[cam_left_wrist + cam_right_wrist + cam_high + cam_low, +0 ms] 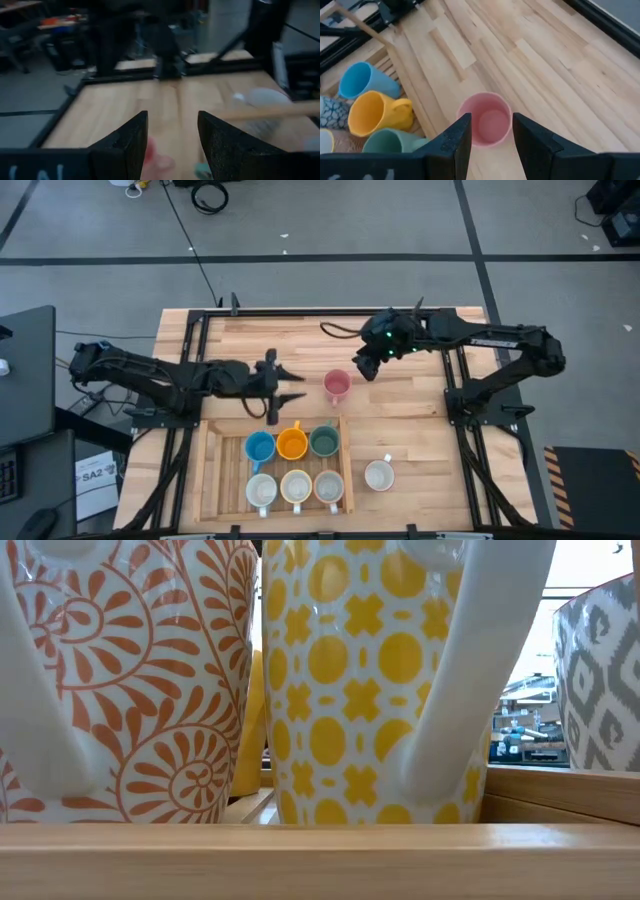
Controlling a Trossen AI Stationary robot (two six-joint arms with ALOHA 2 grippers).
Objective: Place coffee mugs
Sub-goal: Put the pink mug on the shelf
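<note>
We see the pink mug [337,386] standing upright on the bare wooden table [420,420], near the middle. It sits just past the far edge of the wooden tray [205,470], at about 1 o'clock from it. Nothing is touching it.

The right gripper [366,367] is near the pink mug, at about 2 o'clock from it. In the right wrist view its two dark fingers [456,141] stand apart, with the pink mug showing in the gap between them. They hold nothing.

The left gripper [286,389] is at about 9 o'clock from the pink mug, over the far edge of the tray. Its fingers [131,142] are spread apart too, and they hold nothing.

Inside the tray we count six mugs in two rows. The far row has the blue mug [260,447], the orange mug [292,443] and the green mug [324,441]. The near row has three pale mugs [296,486].

One more pale mug [379,475] stands alone on the table, at about 3 o'clock from the tray.
</note>
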